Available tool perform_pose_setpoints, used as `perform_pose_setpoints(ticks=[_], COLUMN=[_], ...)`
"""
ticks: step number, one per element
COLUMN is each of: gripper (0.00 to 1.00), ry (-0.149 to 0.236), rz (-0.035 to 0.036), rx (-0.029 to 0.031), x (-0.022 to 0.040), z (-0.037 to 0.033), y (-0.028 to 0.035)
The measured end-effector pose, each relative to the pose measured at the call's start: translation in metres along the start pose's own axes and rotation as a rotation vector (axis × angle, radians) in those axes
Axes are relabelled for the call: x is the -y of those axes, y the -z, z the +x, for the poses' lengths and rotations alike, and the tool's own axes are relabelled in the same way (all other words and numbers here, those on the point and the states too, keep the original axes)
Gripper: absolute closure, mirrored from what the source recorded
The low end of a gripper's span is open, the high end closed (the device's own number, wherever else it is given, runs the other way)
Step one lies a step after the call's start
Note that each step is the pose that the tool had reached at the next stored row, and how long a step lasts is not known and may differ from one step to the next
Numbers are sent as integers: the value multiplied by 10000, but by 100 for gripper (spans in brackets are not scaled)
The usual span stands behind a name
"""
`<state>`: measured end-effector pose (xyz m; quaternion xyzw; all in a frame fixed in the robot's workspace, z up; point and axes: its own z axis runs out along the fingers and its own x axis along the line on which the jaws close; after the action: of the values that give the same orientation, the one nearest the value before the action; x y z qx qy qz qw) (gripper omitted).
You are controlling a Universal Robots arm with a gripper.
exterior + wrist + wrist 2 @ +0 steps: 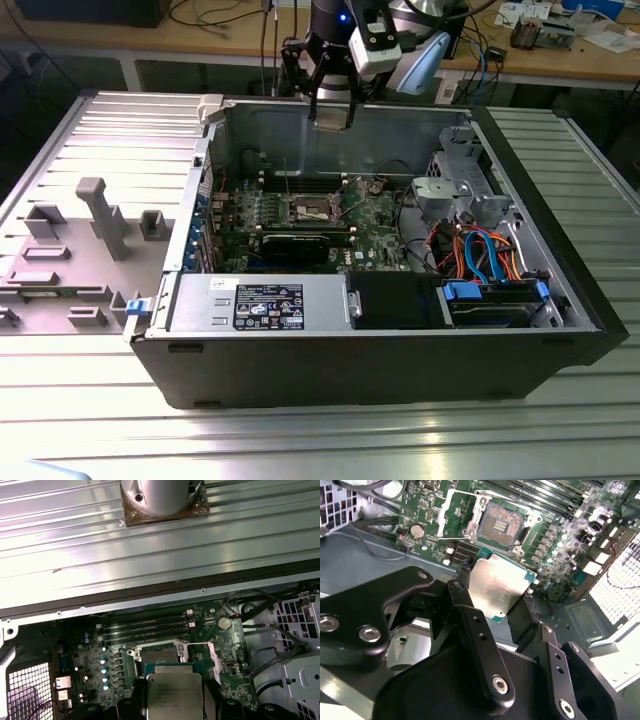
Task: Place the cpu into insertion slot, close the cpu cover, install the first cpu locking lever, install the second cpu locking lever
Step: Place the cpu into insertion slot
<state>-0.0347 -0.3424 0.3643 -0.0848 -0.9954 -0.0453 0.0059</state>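
Observation:
My gripper (pixel 332 122) hangs over the back wall of the open computer case, shut on the cpu (pixel 333 112). In both wrist views the cpu (pixel 500 587) (pixel 175 697) is a flat silver-beige square pinched at two opposite edges by the black fingers (pixel 465 575). It is held well above the green board, apart from it. The insertion slot (pixel 501 525) (pixel 160 655) (pixel 310 208) lies bare, its dark pin field showing inside a silvery rim. The cpu cover (pixel 451 507) is swung open and lies beside the slot.
Long black memory slots (pixel 145 627) run beside the socket. A long black card (pixel 300 243), a silver power supply (pixel 290 300), a metal drive cage (pixel 470 190) and blue and orange cables (pixel 490 255) crowd the case. Grey fixtures (pixel 100 215) stand at the exterior view's left.

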Motion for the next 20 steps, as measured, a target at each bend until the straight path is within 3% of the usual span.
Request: perform_pose_setpoints(ticks=[3,20], gripper=[46,46], ry=[-173,-357], rz=[-5,-7], rx=[16,33], x=[0,1], z=[1,2], y=[-2,-3])
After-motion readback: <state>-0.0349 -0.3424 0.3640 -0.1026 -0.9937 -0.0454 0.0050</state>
